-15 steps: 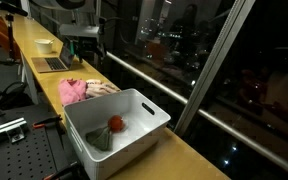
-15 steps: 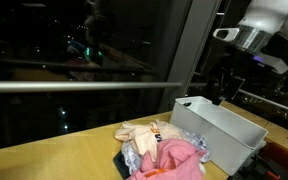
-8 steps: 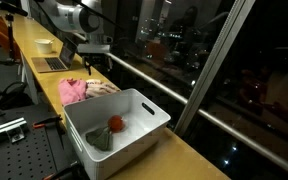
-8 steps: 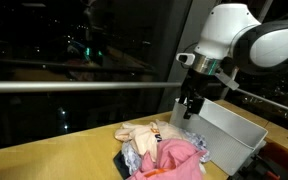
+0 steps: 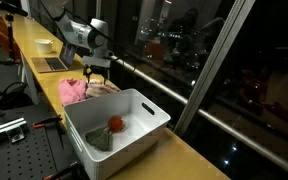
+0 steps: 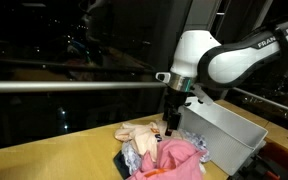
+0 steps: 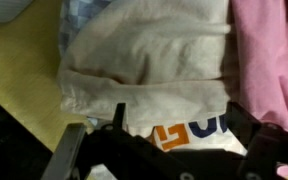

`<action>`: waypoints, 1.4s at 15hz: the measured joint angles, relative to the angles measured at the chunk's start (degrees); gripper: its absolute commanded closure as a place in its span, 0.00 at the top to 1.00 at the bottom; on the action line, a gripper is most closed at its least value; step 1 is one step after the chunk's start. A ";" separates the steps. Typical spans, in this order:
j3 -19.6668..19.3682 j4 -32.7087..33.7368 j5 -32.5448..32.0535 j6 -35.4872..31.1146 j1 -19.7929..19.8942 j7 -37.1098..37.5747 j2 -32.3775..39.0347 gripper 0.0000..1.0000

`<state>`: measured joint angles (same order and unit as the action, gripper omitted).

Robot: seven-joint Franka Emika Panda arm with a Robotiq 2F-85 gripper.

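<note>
Two dark fingers (image 7: pixel 69 160) of the gripper (image 7: pixel 171 142) stand wide apart at the bottom edge of the wrist view, with nothing between them. The jaws are fully spread and grip nothing. In both exterior views the arm bends over the counter (image 5: pixel 196 156) and the gripper (image 5: pixel 97 80) points straight down, hanging just above a heap of clothes. Whether its tips touch the fabric cannot be told.

Directly beneath the gripper (image 6: pixel 171 125) lies a cream cloth (image 7: pixel 144 70), crumpled and folded, on top of the heap. The wrist view shows orange and blue printed letters (image 7: pixel 179 130) on it, and a blue checked cloth (image 7: pixel 89 15) beside it. A pink cloth (image 7: pixel 269 50) lies against the cream cloth's other side. In an exterior view the pink cloth (image 6: pixel 174 158) bulks nearer the camera, with the cream cloth (image 6: pixel 139 132) behind it.

A white bin (image 5: pixel 134 140) stands just beside the heap. One exterior view alone looks into it, showing a red ball (image 5: pixel 115 123) and a grey cloth (image 5: pixel 99 138). Farther along the counter sit a laptop (image 5: pixel 52 63) and a bowl (image 5: pixel 44 44).
</note>
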<state>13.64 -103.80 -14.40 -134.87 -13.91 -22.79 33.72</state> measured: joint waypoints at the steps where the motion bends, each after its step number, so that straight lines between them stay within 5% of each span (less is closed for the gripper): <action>1: 0.00 0.21 0.89 0.00 0.15 0.00 1.03 1.00; 6: -0.24 0.13 2.89 -0.16 1.93 0.10 4.77 1.00; 7: -0.28 0.09 3.14 -0.23 2.63 0.09 5.37 0.93; 8: -0.32 0.06 3.39 -0.28 3.37 0.08 5.95 0.74; 10: -0.35 0.00 4.03 -0.29 4.89 0.06 6.65 0.68; 19: -0.31 -4.98 6.53 -0.26 10.27 -0.20 0.67 0.01; 21: -0.25 -7.55 7.19 -0.16 10.76 -0.69 -2.94 0.01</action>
<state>13.39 -111.35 -7.21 -135.03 -3.16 -23.48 30.79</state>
